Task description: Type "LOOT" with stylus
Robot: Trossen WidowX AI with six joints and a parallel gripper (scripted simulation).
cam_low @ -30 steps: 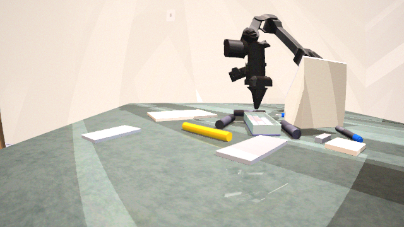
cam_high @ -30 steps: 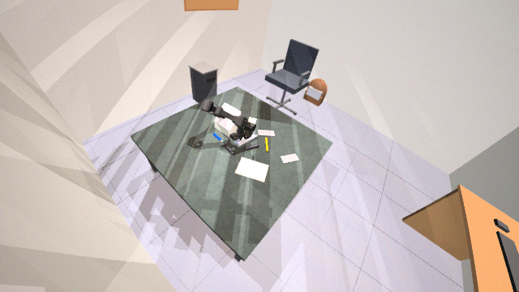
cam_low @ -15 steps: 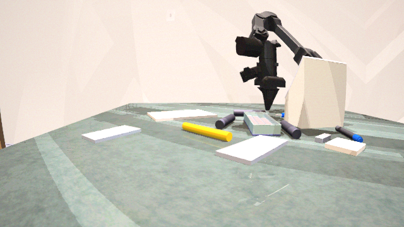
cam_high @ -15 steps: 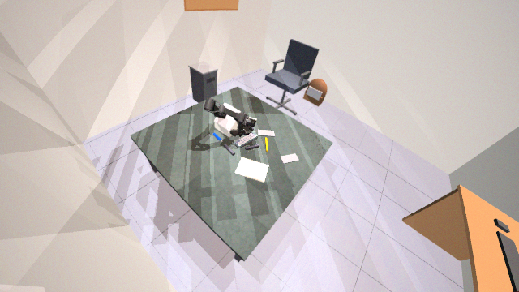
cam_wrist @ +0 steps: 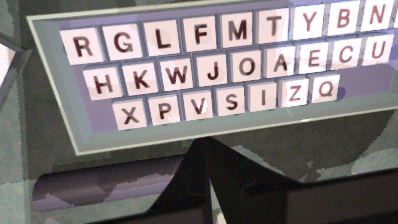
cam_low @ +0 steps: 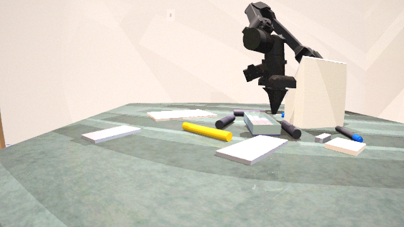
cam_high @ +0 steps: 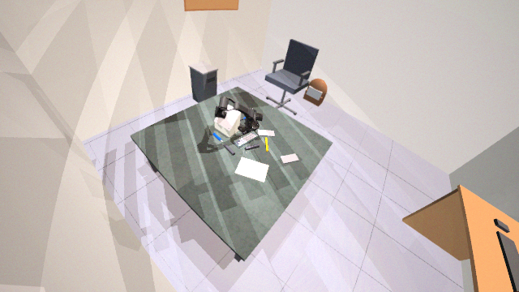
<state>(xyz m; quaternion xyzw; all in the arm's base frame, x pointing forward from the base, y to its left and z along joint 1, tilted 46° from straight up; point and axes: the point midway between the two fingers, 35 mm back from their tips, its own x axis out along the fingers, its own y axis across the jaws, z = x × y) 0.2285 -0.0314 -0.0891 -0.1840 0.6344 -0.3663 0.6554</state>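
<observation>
Mottled green desk (cam_low: 126, 189), flat square-keyed keyboard (cam_low: 262, 123)

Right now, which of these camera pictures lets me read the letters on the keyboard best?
The wrist view: the keyboard fills the frame, and keys like L, O and T read clearly. The exterior view shows the keyboard edge-on as a small slab, letters unreadable. The top view shows the keyboard only as a tiny pale patch.

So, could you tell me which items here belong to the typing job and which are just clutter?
Job: keyboard, shut fingers, dark stick (possibly the stylus).
Clutter: yellow marker, blue-tipped pen, white pads, beige block.
</observation>
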